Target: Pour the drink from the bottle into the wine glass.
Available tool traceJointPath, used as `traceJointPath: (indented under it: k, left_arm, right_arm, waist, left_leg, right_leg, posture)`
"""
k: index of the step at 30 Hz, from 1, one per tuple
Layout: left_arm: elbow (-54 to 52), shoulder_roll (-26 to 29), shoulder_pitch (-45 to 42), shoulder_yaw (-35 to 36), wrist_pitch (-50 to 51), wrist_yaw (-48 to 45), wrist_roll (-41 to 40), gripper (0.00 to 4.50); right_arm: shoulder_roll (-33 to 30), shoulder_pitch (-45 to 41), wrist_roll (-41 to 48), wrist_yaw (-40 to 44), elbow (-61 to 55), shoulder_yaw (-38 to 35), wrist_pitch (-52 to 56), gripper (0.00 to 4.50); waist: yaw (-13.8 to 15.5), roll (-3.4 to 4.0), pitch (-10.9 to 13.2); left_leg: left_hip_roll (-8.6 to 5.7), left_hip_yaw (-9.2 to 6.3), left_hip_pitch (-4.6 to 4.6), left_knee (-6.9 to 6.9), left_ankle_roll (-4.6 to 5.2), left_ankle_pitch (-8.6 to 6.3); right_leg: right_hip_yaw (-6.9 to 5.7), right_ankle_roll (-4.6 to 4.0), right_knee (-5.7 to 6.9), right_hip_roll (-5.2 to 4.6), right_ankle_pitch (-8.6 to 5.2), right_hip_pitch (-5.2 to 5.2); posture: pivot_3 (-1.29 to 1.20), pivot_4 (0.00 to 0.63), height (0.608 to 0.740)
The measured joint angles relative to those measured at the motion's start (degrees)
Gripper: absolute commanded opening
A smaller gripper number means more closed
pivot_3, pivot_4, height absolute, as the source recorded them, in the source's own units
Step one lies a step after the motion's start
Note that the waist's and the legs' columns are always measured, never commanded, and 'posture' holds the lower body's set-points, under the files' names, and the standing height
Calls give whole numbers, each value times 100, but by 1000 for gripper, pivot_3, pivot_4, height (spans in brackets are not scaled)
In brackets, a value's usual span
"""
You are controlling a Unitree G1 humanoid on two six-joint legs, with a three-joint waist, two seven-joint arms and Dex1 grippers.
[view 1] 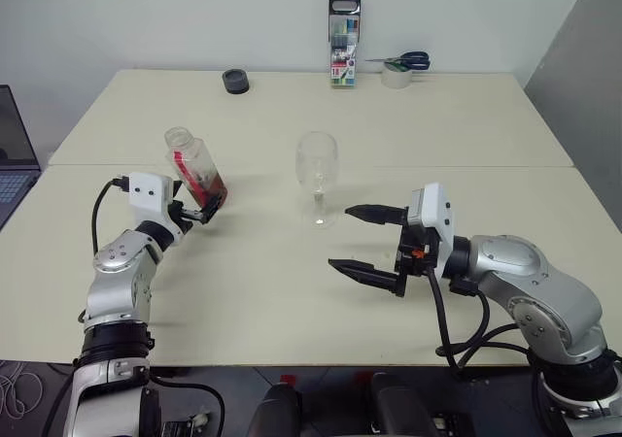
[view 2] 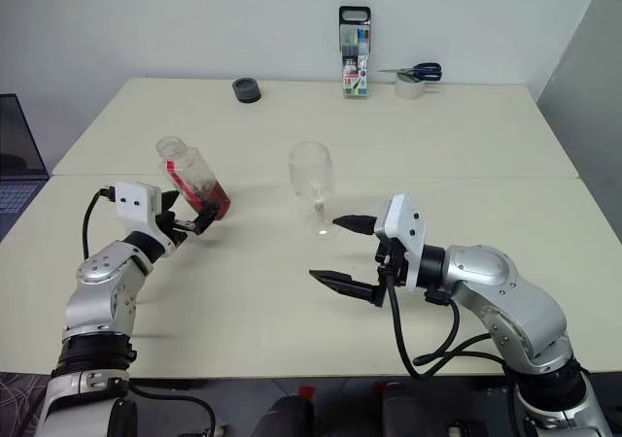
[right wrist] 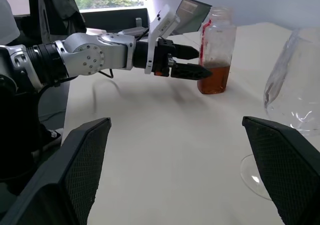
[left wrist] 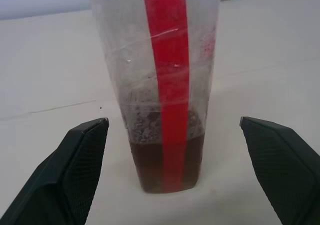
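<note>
The left gripper (view 1: 197, 211) stands spread wide at the base of the bottle (view 1: 197, 173), its fingers (left wrist: 75, 170) either side and clear of the plastic; the bottle stands uncapped on the table (view 1: 292, 291), the drink (left wrist: 167, 162) low inside; the right gripper (view 1: 362, 243) gapes empty, with the wine glass (view 1: 317, 170) just beyond its fingertips.

A pale cream table (view 1: 408, 291), made of two tops joined at a seam, carries everything. The bottle (view 1: 197, 173) stands at nine o'clock, the wine glass (view 1: 317, 177) at centre. At twelve sit a marker case (view 1: 344, 42), a black tape roll (view 1: 235, 81), a white tape roll (view 1: 396, 76) with scissors (view 1: 406, 61).
</note>
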Motion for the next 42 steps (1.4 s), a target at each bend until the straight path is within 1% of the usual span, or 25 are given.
traceJointPath:
  k: [14,18,21,27,28,30,35,42]
  left_arm:
    - [905,32,-701,-65,-262,-28,133,4500]
    - [981,29,-939,-143,-263,-64,132,4500]
    - [1068,29,-992,-186,-267,-122,134,3881]
    - [1126,28,-991,-191,-262,-142,135,2015]
    - [1119,20,-988,-188,-252,-132,132,1786]
    - [1096,-11,-978,-166,-229,-96,118,1706]
    - [959,-75,-915,-111,-95,3,33,1706]
    - [179,-232,-746,-201,362,288,32,1706]
  right_arm:
    - [-13,-41,37,-87,0,17,-20,4486]
    - [-14,-40,26,-84,1,42,-44,4486]
    - [-14,-40,10,-86,1,60,-48,4500]
    - [-13,-38,-21,-88,1,60,-92,4500]
    - [-13,-38,-21,-89,1,60,-100,4500]
    - [-13,-37,-23,-90,2,60,-111,4500]
    - [18,-38,-47,-95,18,67,-156,4500]
    - [155,-99,-118,-214,100,19,-169,4500]
  waist:
    - [-1,-1,0]
    - [-1,-2,-1]
    - [-25,-2,-1]
    - [-24,-2,-1]
    - [-23,-2,-1]
    - [-20,-2,-1]
    - [-14,-3,-2]
    - [-10,-7,0]
  left_leg:
    - [-2,-2,-3,5,1,0]
    - [-3,-1,-3,5,0,0]
    - [-2,0,-3,5,-1,1]
    - [-4,-2,-4,7,-2,1]
    - [-4,-3,-4,7,-2,1]
    - [-4,-3,-4,7,-2,1]
    - [-4,-2,-4,9,-2,1]
    - [-4,-6,-9,15,-9,5]
  right_leg:
    - [-3,0,3,0,0,-1]
    - [-2,0,4,0,0,-1]
    - [-1,0,5,0,0,-3]
    - [-1,0,6,-1,0,-3]
    - [-1,0,6,-1,0,-3]
    - [-1,0,7,-1,0,-3]
    - [0,0,8,-1,0,-3]
    - [-2,0,10,-2,0,-3]
  posture:
    - [0,150,740]
    - [0,150,740]
    - [0,150,740]
    - [0,150,740]
    - [0,150,740]
    - [0,150,740]
    - [0,150,740]
    - [0,150,740]
